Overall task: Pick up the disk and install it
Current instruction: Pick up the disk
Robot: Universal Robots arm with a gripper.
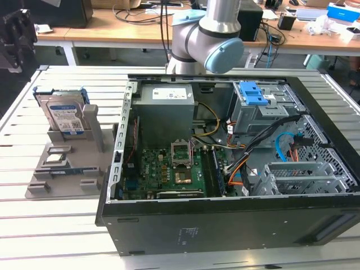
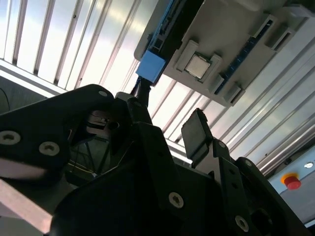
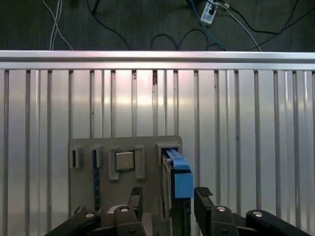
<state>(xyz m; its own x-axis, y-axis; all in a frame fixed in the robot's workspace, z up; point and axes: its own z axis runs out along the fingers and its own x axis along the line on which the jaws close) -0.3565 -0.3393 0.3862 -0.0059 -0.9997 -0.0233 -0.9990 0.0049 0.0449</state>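
Note:
The disk (image 1: 66, 114) is a silver drive with a white-and-blue label and blue rails. It stands on edge in the grey stand (image 1: 84, 163), left of the computer case in the exterior view. In the first wrist view I see its blue rail end (image 3: 181, 178) from above. My gripper (image 3: 168, 200) hangs above the stand, open, with the rail's end showing between the two black fingers but well below them. In the second wrist view the fingers (image 2: 197, 133) are spread with nothing held, and the blue rail (image 2: 150, 67) lies beyond them. In the exterior view the gripper (image 1: 16, 45) is a dark shape at the upper left.
The open computer case (image 1: 236, 225) fills the exterior view's right, with a motherboard (image 1: 169, 171), cables and a blue-latched drive bay (image 1: 256, 97). A small square chip (image 3: 124, 161) sits in the stand. The slatted aluminium table (image 3: 246, 123) ends at a rail. The arm's base (image 1: 207, 42) stands behind the case.

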